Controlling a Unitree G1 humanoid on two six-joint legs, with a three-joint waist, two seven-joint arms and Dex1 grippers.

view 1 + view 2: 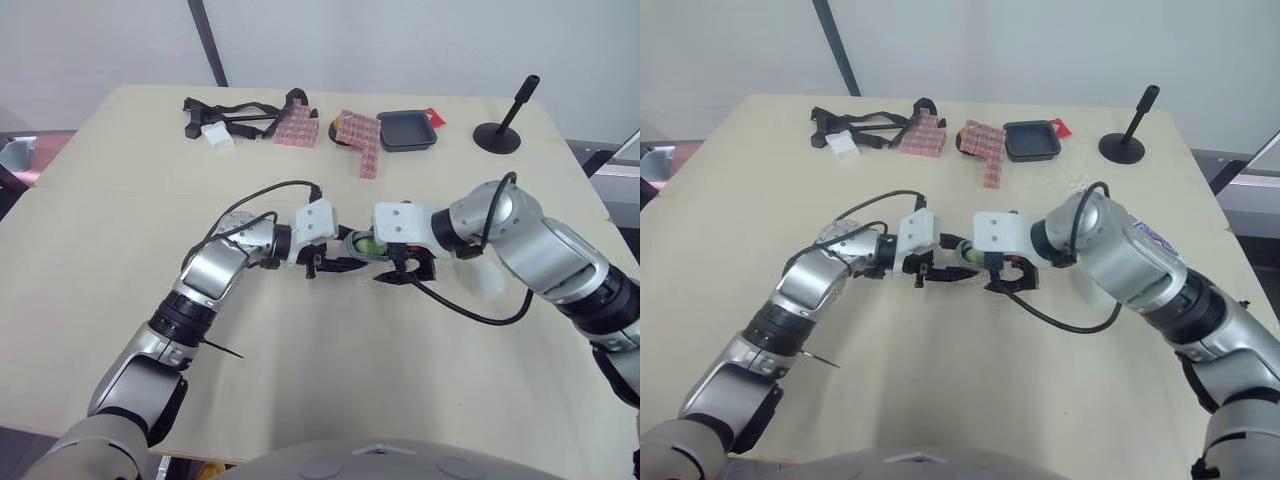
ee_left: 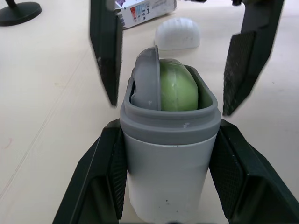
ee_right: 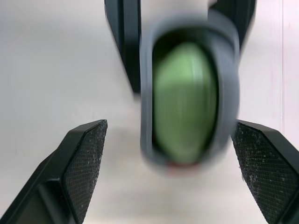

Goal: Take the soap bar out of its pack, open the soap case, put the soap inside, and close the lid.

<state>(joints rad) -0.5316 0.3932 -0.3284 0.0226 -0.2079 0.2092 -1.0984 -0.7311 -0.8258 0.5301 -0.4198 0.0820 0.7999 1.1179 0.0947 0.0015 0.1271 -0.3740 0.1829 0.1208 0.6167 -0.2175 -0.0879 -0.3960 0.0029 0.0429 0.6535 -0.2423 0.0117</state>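
Between my two pincers, near the middle of the counter (image 1: 300, 380), the soap case (image 2: 168, 154) is held roughly upright with its open mouth turned up. The green soap (image 2: 180, 88) sits inside it, within the grey rim. The case hangs clear of the counter.

The main danger, as I judge it, is the open mouth: even with the case held roughly upright, a deep dip of my left wrist could let the soap slide back out. A grey inner plate (image 2: 145, 77) leans tilted against the soap and pokes up past the rim. If it stays crooked, it could jam the lid or keep it from seating. The case body is smooth and rounded, so pushing a lid on from above could also twist or shove it in my grasp.

My left pincer (image 2: 168, 133) is clamped on the white body of the case, one pad on each side below the rim. My right pincer (image 3: 169, 128) faces the mouth with its pads spread wide. They stand either side of the rim, apart from it, and grip nothing.

A white domed cap (image 2: 177, 33), which I take for the lid, lies on the counter to the right of the case, with the printed soap pack (image 2: 147, 9) just past it. Reaching for the cap means drawing my right pincer away without clipping the rim. A black tray (image 1: 407, 130) and a black stand (image 1: 500, 130) sit well apart at the far edge.
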